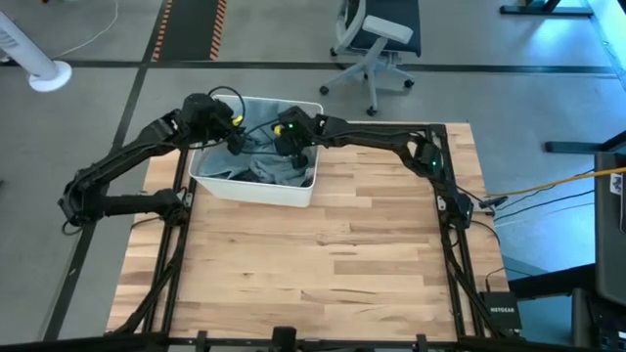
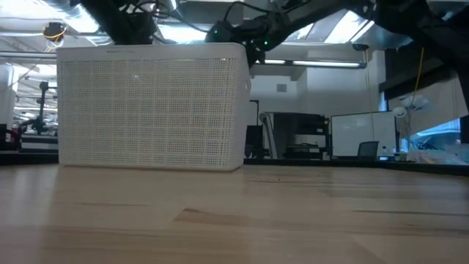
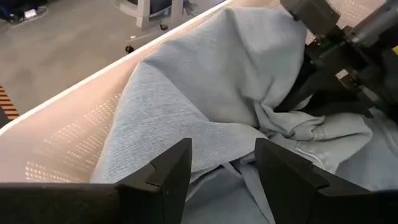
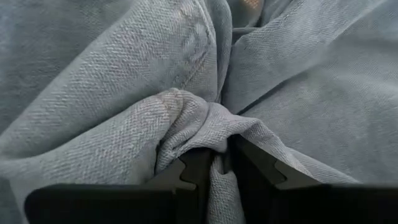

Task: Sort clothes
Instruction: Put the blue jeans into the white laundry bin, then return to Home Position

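Observation:
A white perforated bin (image 1: 256, 191) (image 2: 150, 106) stands near the table's far edge, left of centre. Inside it lies crumpled light blue denim (image 1: 279, 174) (image 3: 205, 81) (image 4: 112, 81), resting against the bin's walls. My right gripper (image 1: 290, 147) (image 4: 214, 171) reaches down into the bin and is shut on the denim. My left gripper (image 1: 235, 137) (image 3: 224, 171) hangs open over the bin's left part, above the denim, with nothing between its fingers. The low view shows only the bin's wall; the clothes are hidden behind it. My right gripper pinches a bunched fold of the light blue denim (image 4: 205, 121) between its two fingers. The fingers come slanting down from the table's right side. The gathered cloth puckers at the fingertips; the remainder of the denim lies slack in the bin.
The wooden tabletop (image 1: 323, 274) stretches bare from the bin toward the near edge and the right. The right arm's wrist (image 3: 336, 43) stands close to my left gripper over the bin. An office chair (image 1: 377, 44) stands on the floor beyond the far edge.

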You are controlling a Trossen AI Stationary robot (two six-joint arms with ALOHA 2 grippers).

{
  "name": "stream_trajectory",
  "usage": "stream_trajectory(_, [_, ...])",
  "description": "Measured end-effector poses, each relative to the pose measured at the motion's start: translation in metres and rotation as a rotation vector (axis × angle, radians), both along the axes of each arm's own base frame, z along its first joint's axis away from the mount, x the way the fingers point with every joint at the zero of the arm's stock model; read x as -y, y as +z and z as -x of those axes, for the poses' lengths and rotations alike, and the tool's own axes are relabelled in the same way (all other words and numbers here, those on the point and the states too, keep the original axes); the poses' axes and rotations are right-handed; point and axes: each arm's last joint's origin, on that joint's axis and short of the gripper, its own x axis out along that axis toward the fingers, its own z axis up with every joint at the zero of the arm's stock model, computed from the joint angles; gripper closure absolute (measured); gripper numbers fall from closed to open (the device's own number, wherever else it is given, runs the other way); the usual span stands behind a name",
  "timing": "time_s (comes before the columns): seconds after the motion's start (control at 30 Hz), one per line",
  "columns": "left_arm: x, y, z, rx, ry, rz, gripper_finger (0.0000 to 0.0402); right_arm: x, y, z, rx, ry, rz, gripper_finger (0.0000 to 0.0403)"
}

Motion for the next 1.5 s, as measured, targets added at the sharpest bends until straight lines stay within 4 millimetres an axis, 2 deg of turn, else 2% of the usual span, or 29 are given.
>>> stream_trajectory(0.07, [0.0, 0.0, 0.0, 0.003, 0.0, -0.002, 0.0229, -0.001, 0.003, 0.001, 0.001, 0.004, -0.001, 0.0327])
stream_trajectory(0.13, [0.002, 0.003, 0.002, 0.017, 0.0, -0.016, 0.0229, -0.003, 0.015, 0.003, -0.001, 0.011, -0.007, 0.0327])
stream_trajectory(0.37, [0.016, 0.022, 0.017, 0.114, -0.008, -0.106, 0.0229, -0.019, 0.101, 0.017, 0.143, 0.04, 0.044, 0.0327])
stream_trajectory(0.6, [0.026, 0.031, 0.027, 0.15, -0.015, -0.154, 0.0229, -0.021, 0.144, 0.03, 0.196, 0.008, 0.087, 0.0327])
stream_trajectory(0.73, [0.027, 0.032, 0.028, 0.152, -0.015, -0.156, 0.0229, -0.022, 0.151, 0.033, 0.209, 0.0, 0.088, 0.0327])
stream_trajectory(0.9, [0.027, 0.032, 0.027, 0.158, -0.023, -0.147, 0.0229, -0.021, 0.129, 0.028, 0.128, -0.002, 0.013, 0.0325])
stream_trajectory(1.0, [0.027, 0.031, 0.027, 0.168, -0.041, -0.137, 0.0229, -0.02, 0.128, 0.029, 0.105, -0.025, 0.024, 0.0311])
stream_trajectory(1.1, [0.029, 0.032, 0.026, 0.183, -0.096, -0.122, 0.0229, -0.024, 0.142, 0.039, 0.119, -0.009, 0.017, 0.0289])
stream_trajectory(1.3, [0.04, 0.029, 0.028, 0.29, -0.276, -0.12, 0.0229, -0.04, 0.194, 0.08, 0.181, 0.043, 0.002, 0.0268])
stream_trajectory(1.5, [0.066, 0.01, 0.04, 0.431, -0.452, -0.183, 0.0229, -0.058, 0.216, 0.111, 0.131, 0.028, 0.002, 0.0267])
